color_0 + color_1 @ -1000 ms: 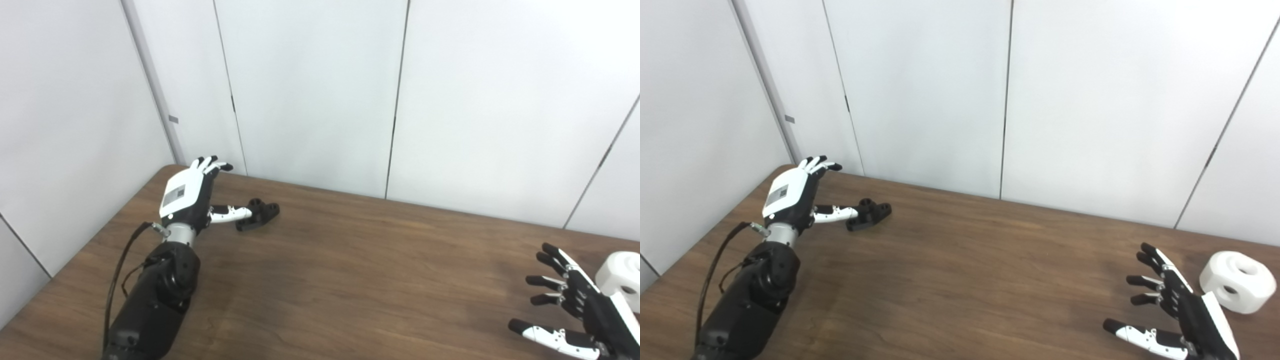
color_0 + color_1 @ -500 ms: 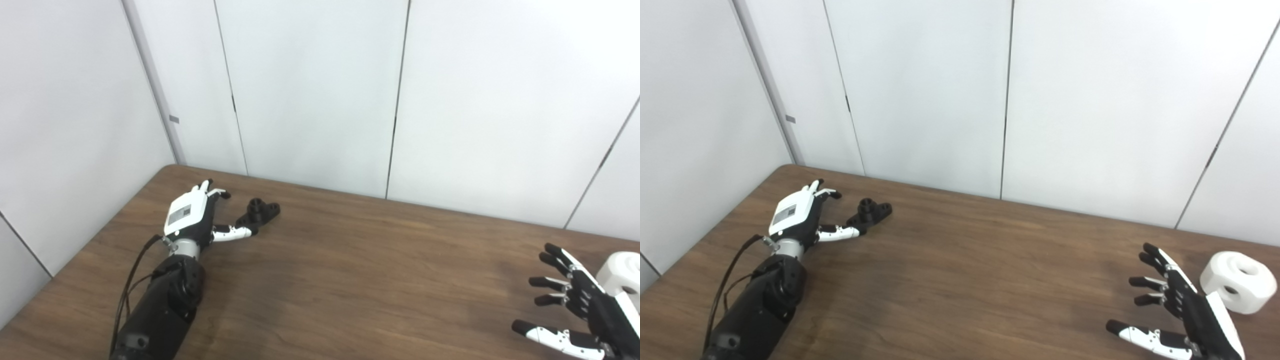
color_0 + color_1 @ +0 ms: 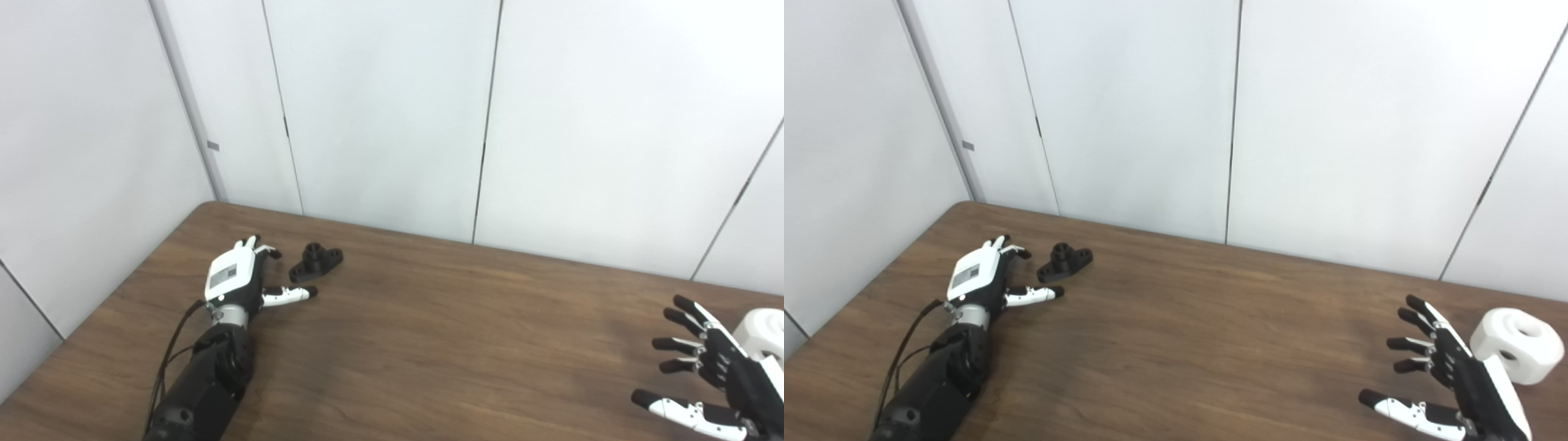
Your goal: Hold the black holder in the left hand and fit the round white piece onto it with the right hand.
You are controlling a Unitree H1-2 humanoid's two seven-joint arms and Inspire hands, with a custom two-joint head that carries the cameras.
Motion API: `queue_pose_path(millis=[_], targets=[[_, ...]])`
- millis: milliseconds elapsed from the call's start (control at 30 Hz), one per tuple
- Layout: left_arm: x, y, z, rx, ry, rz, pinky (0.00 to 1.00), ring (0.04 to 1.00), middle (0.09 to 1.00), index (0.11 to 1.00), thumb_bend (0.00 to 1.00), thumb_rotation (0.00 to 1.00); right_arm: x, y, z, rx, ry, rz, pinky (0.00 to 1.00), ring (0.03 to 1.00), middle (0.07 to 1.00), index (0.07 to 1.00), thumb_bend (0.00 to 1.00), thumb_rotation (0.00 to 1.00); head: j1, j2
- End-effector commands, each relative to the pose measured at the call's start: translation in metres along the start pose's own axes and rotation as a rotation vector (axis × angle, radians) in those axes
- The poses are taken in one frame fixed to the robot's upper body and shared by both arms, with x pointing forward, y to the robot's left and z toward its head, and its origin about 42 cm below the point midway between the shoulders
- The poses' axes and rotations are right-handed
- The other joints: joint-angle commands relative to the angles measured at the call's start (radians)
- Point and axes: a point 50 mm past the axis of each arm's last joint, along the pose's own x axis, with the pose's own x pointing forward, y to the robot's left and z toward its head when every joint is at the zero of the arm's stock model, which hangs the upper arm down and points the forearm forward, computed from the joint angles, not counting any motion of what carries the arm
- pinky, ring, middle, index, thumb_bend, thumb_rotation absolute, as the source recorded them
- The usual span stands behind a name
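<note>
The black holder [image 3: 315,262] lies on the brown table [image 3: 429,324] at the far left; it also shows in the right eye view [image 3: 1065,262]. My left hand [image 3: 242,278] is open and low over the table just left of the holder, thumb stretched out below it, not touching it. The round white piece [image 3: 1516,344] stands at the table's right edge, half cut off in the left eye view [image 3: 762,334]. My right hand [image 3: 1448,383] is open with fingers spread, just left of the white piece and apart from it.
White wall panels [image 3: 392,110] stand close behind the table's far edge and along its left side. The table's far left corner is just beyond my left hand.
My left hand has dropped and drawn back toward me, down to the holder's level. The holder has stayed put. My right hand has shifted slightly right, still open.
</note>
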Motion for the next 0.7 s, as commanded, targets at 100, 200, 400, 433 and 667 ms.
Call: queue_pose_path(millis=[100, 200, 400, 433, 667], targets=[[0.01, 0.003, 0.019, -0.059, -0.04, 0.026, 0.88, 1.0, 0.959, 0.756, 0.97, 0.41, 0.005, -0.007, 0.019, -0.008, -0.067, -0.024, 0.59, 0.736, 0.88, 0.94, 0.58, 0.0, -0.008, 0.004], [0.01, -0.005, 0.022, -0.063, -0.047, 0.024, 0.89, 1.0, 0.956, 0.754, 0.95, 0.39, 0.005, -0.007, 0.02, -0.02, -0.062, -0.022, 0.6, 0.745, 0.887, 0.945, 0.57, 0.0, -0.013, 0.003], [0.012, -0.023, 0.021, -0.067, -0.03, -0.009, 0.87, 0.99, 0.944, 0.755, 0.94, 0.4, 0.004, -0.008, 0.02, -0.003, -0.057, -0.019, 0.63, 0.755, 0.898, 0.954, 0.55, 0.0, -0.025, 0.006], [0.012, -0.025, 0.021, -0.07, -0.028, -0.011, 0.86, 0.985, 0.94, 0.752, 0.95, 0.39, 0.004, -0.009, 0.02, 0.014, -0.046, -0.012, 0.65, 0.775, 0.91, 0.964, 0.53, 0.0, -0.025, 0.004], [0.01, -0.037, 0.022, -0.093, -0.041, -0.016, 0.83, 0.97, 0.93, 0.739, 0.94, 0.33, 0.004, -0.012, 0.025, 0.035, -0.029, -0.008, 0.75, 0.832, 0.934, 0.981, 0.48, 0.0, -0.026, 0.004]])
